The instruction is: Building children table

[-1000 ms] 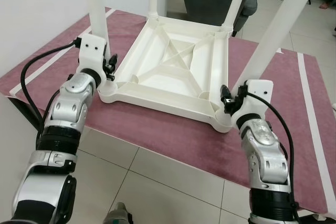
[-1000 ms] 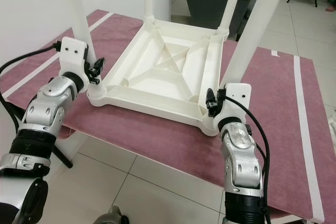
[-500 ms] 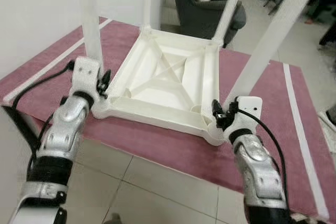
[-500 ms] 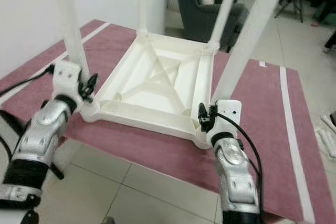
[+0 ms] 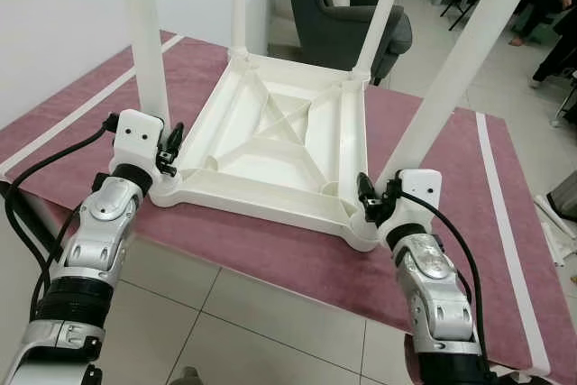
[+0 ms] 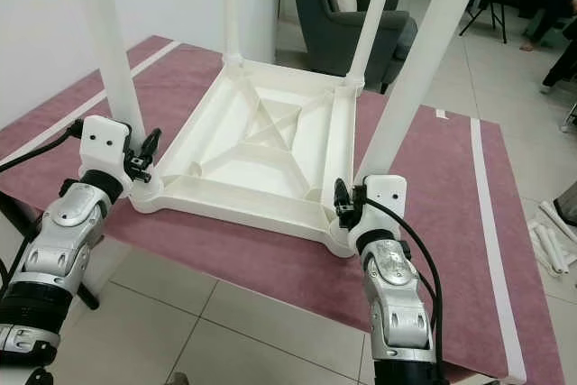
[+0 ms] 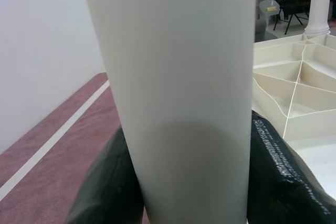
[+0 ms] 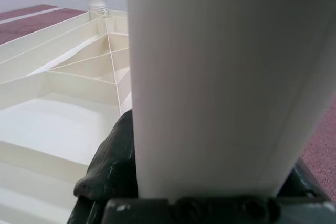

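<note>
A white plastic children's table (image 5: 270, 146) lies upside down on a maroon mat (image 5: 451, 250), its four legs pointing up. My left gripper (image 5: 165, 143) is shut on the near-left leg (image 5: 144, 33) just above its base. In the left wrist view that leg (image 7: 178, 93) sits between the black fingers (image 7: 275, 174). My right gripper (image 5: 382, 194) is shut on the near-right leg (image 5: 460, 69), low down by the table's corner. The right wrist view has this leg (image 8: 226, 77) pressed against a black finger (image 8: 113, 166), with the ribbed underside (image 8: 68, 93) beyond it.
The mat's front edge borders a light tiled floor (image 5: 234, 322). White tape lines (image 5: 500, 205) run along the mat. A grey armchair (image 5: 347, 20) stands behind the table, a white wall to the left. A person's legs (image 5: 550, 24) are at the far right.
The whole picture has shifted, so my head has moved; more of the room behind shows. Both grippers hold the same two legs as before.
</note>
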